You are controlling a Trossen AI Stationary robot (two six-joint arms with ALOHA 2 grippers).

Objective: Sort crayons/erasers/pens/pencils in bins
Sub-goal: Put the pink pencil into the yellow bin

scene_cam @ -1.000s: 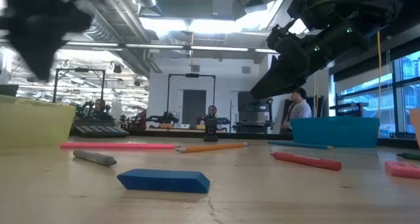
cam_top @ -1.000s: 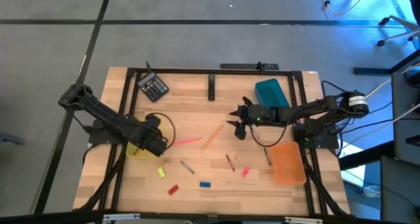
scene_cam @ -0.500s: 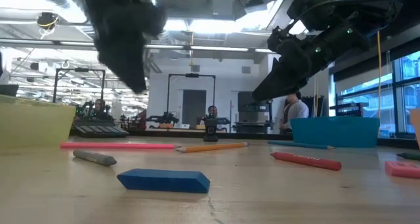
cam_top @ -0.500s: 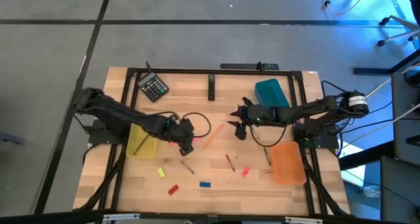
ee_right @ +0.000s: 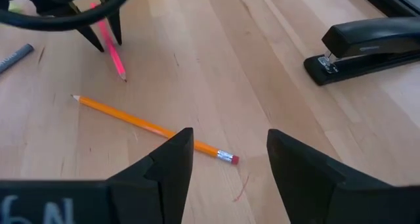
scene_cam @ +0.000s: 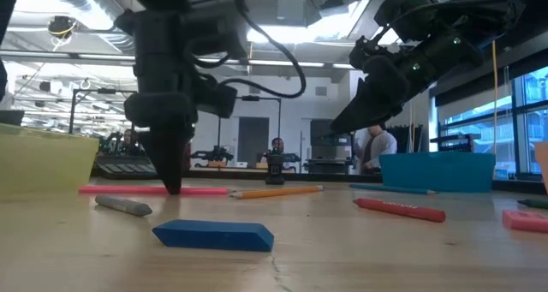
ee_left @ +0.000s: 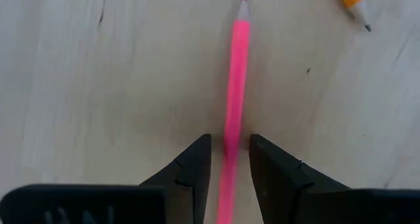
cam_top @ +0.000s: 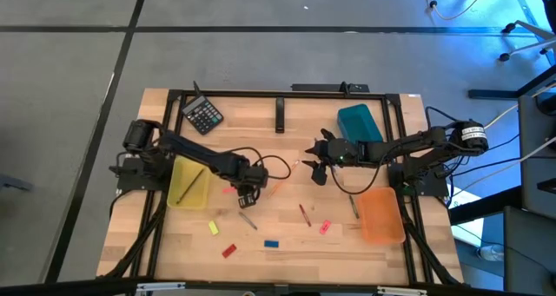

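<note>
Left pincer points down, fingers straddling pink pencil

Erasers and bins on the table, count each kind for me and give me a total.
Erasers: 4: yellow eraser, red eraser, blue eraser, pink eraser
Bins: 3: yellow bin, teal bin, orange bin
Total: 7
</note>
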